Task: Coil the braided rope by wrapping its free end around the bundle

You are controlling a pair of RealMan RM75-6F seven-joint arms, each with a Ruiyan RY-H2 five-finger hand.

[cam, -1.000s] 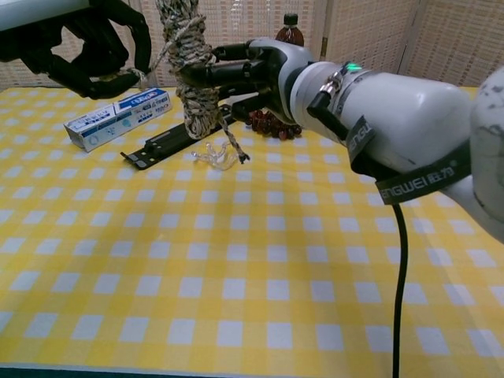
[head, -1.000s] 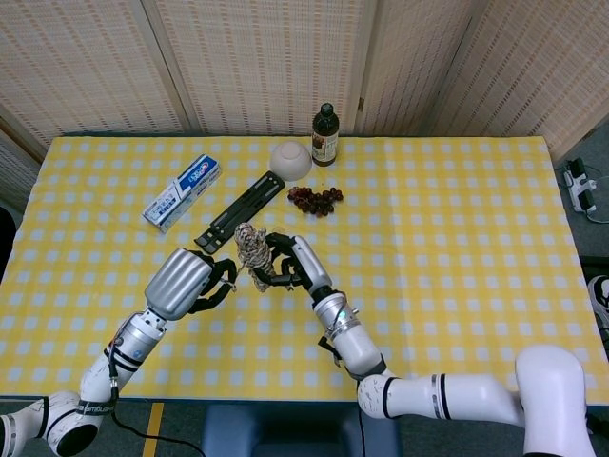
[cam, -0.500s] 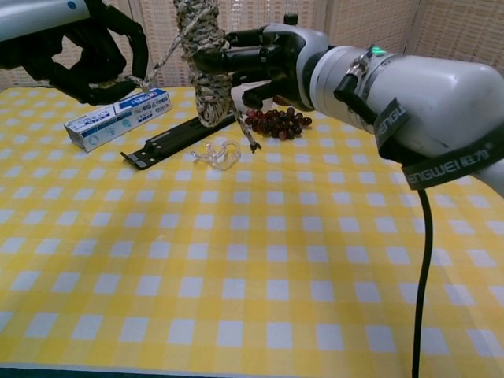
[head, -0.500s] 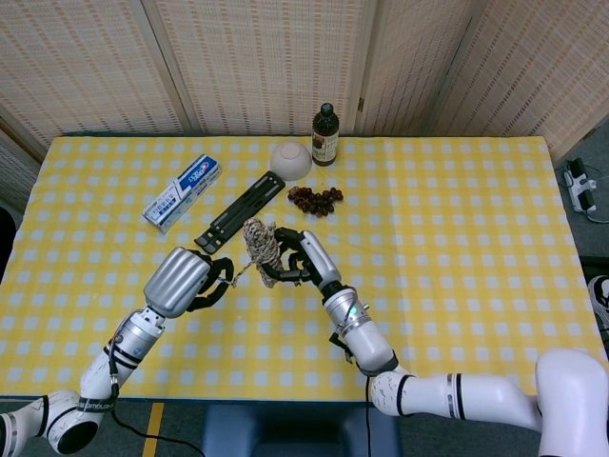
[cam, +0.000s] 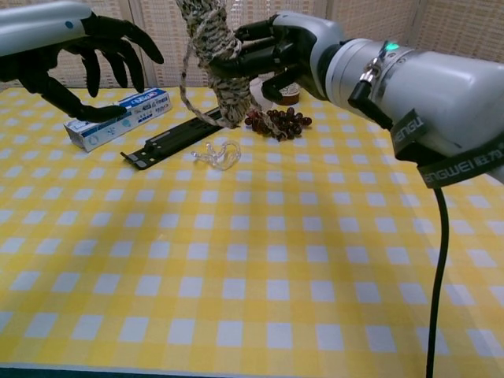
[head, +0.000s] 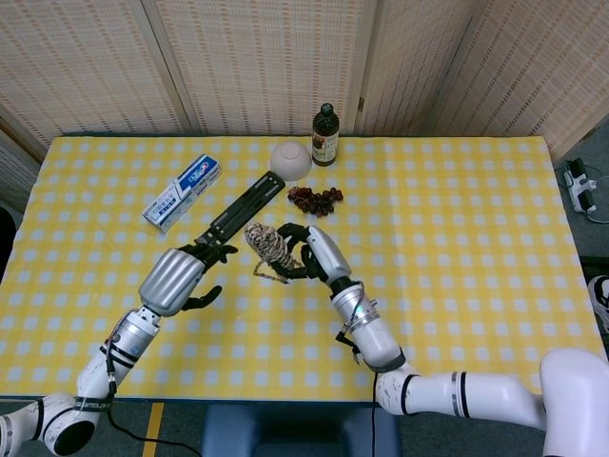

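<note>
The braided rope bundle (head: 268,248) is tan and black-flecked, and my right hand (head: 314,251) grips it above the table, tilted. In the chest view the rope bundle (cam: 218,53) sits high at centre, with my right hand (cam: 293,43) wrapped around its right side. The rope's free end (cam: 190,96) hangs loose in a curve under the bundle. My left hand (head: 186,273) is to the left of the bundle, apart from it. Seen from the chest, the left hand (cam: 88,50) has its fingers spread and holds nothing.
A toothpaste box (head: 183,191) lies at the back left, a black flat bar (head: 240,211) beside it. Behind stand a white bowl (head: 290,160) and a dark bottle (head: 325,135). A dark fruit cluster (head: 314,198) and a clear plastic piece (cam: 218,154) lie below the bundle.
My left hand has let go of the rope's free end and spread open. The free end now dangles. My right hand has shifted right and tilted the bundle.
</note>
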